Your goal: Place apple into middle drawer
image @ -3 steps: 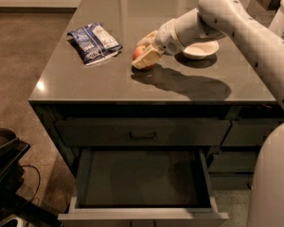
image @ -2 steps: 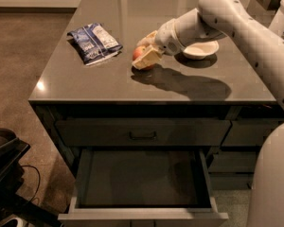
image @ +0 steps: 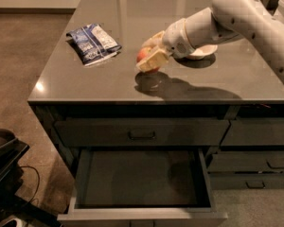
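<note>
The apple (image: 142, 55), small and red with yellowish patches, is near the middle of the grey counter, between my gripper's pale fingers (image: 151, 60). My gripper (image: 147, 56) is shut on the apple and seems to hold it just above the counter, with a shadow below it. The arm reaches in from the upper right. The middle drawer (image: 132, 181) stands pulled open below the counter's front edge, its dark floor bare. The apple is behind and above the drawer.
A blue and white snack bag (image: 93, 44) lies on the counter's left part. A white bowl (image: 204, 54) sits behind the wrist. The closed top drawer front (image: 142, 134) is above the open drawer. Narrower drawer fronts (image: 267, 163) are at the right. Dark equipment (image: 2, 160) stands at lower left.
The gripper stays closed around the apple at nearly the same spot; at most it has risen a little above the counter.
</note>
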